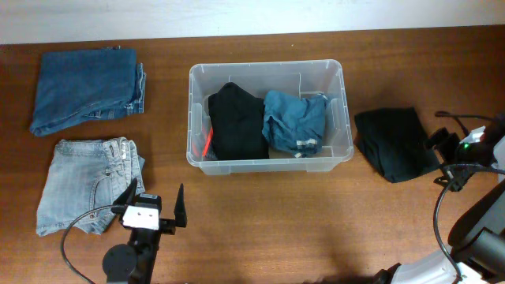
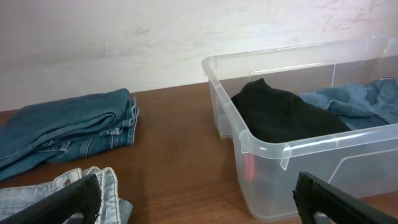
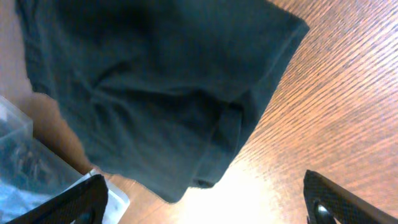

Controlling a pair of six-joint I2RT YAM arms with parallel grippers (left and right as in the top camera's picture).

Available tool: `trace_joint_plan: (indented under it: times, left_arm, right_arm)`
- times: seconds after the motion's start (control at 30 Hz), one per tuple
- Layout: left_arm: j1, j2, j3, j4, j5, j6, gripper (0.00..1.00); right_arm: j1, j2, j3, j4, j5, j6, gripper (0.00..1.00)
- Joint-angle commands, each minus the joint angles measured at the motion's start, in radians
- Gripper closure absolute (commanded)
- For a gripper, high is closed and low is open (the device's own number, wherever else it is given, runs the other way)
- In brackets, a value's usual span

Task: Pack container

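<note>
Left gripper (image 1: 156, 191) at the bottom left of the overhead frame, closest to the lens: fingers spread wide, nothing between them, tips pointing up the frame toward the container (image 1: 268, 163). Its own camera shows the two dark fingers (image 2: 62, 200) in the bottom corners with bare wooden table (image 2: 180, 124) between them. The container is a clear plastic one with a rim and rounded corners. It sits upright at the centre of the table, slightly above mid-frame, and fills the right half of the left wrist view. Inside, on the left, a folded black garment (image 1: 237, 122); on the right, touching it, a crumpled blue garment (image 1: 293, 120). A thin red streak (image 1: 207, 144) shows through the left wall, and I cannot tell what it is. Outside the container, in the upper left, lie folded dark blue jeans (image 1: 87, 91). Below them, lower left, are folded pale jeans (image 1: 91, 185), whose edge sits just beside the left gripper. Right of the container, apart from its wall, another black garment (image 1: 394, 142) lies flat on the wood. Right gripper (image 1: 436, 162) is at the right edge, at that garment's far side. Its jaws stand wide apart and empty. In its own view the fingers (image 3: 62, 202) frame the bottom corners, with dark cloth filling the upper left.
</note>
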Motion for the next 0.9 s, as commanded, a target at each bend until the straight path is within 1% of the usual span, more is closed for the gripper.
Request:
trace_joint_plan:
  times: [0.0,0.23,0.47,0.67,0.87]
  left_arm:
    - [0.005,-0.005,-0.004,-0.001,0.014,0.009,0.01]
    - [0.005,-0.005,-0.004,-0.001,0.014,0.009,0.01]
    - [0.005,-0.005,-0.004,-0.001,0.014,0.009,0.01]
    - [0.005,-0.005,-0.004,-0.001,0.014,0.009,0.01]
    - [0.005,-0.005,-0.004,-0.001,0.014,0.009,0.01]
  right_arm:
    - [-0.025,-0.014,-0.063,0.038,-0.02,0.035,0.06]
    - [-0.074,-0.013,-0.106,0.092,-0.048,0.025,0.03]
    - [-0.071,-0.005,-0.132,0.163,-0.118,0.018,0.03]
    - [-0.071,-0.002,-0.195,0.265,-0.155,0.019,0.02]
    - [-0.071,-0.002,-0.209,0.29,-0.154,0.019,0.02]
